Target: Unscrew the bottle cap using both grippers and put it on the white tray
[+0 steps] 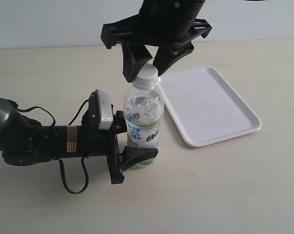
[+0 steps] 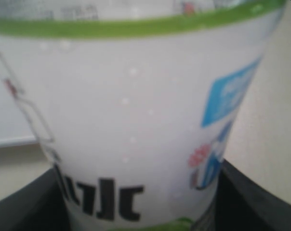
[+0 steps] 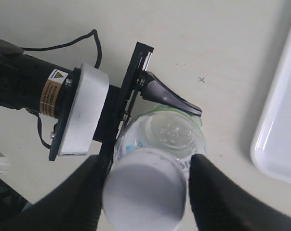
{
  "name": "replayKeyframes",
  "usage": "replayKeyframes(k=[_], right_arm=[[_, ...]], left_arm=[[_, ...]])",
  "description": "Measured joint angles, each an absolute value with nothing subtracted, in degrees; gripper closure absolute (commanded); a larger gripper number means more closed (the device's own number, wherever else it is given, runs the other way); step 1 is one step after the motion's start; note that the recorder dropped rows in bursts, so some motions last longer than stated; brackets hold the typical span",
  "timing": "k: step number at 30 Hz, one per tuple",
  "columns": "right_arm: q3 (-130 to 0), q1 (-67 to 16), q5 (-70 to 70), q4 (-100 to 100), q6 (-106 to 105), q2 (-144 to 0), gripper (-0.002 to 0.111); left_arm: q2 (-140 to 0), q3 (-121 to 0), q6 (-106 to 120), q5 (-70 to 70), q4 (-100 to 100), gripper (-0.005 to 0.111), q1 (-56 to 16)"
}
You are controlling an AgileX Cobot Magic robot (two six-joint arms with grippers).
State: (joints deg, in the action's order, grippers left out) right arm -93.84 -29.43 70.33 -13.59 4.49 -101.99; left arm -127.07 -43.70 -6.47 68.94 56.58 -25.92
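Note:
The clear bottle [image 1: 144, 117] with its white, blue and green label stands upright on the table. My left gripper [image 1: 135, 139] is shut on its lower body, one black finger [image 1: 139, 156] in front. In the left wrist view the label [image 2: 136, 120] fills the frame between the dark fingers [image 2: 251, 197]. My right gripper [image 1: 148, 75] hangs above, its fingers closing on either side of the white bottle cap [image 1: 148, 73], which sits on the neck. The right wrist view shows the cap [image 3: 145, 190] between both fingers [image 3: 68, 197]. The white tray [image 1: 210, 105] lies right of the bottle.
The left arm with its grey-white camera block [image 1: 102, 109] lies low across the table from the left, with a black cable [image 1: 71, 180] looping beside it. The tray's rim [image 3: 280, 134] lies close to the bottle's right side.

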Motion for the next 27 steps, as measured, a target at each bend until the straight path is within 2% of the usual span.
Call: replayKeyframes(k=[6,8,17,27], right_arm=[[-94.0,-29.4,70.2,-13.6,1.8,-102.0,0.102],[-94.0,-29.4,70.2,-13.6,0.0,-102.0,0.108],[-94.0,-29.4,70.0,-14.3,-19.6,-102.0,0.108],[-94.0,-29.4,70.4,-15.1,-56.6,-102.0,0.108]], left_arm=[[-127.1,-43.7,-6.6,68.9,56.6,0.106,-25.9],[-127.1,-43.7,-6.6,68.9,56.5,0.106,-25.9],[-127.1,-43.7,-6.6,68.9,56.5,0.106,-25.9],[-127.1,-43.7,-7.0,68.9,56.5,0.106,-25.9]])
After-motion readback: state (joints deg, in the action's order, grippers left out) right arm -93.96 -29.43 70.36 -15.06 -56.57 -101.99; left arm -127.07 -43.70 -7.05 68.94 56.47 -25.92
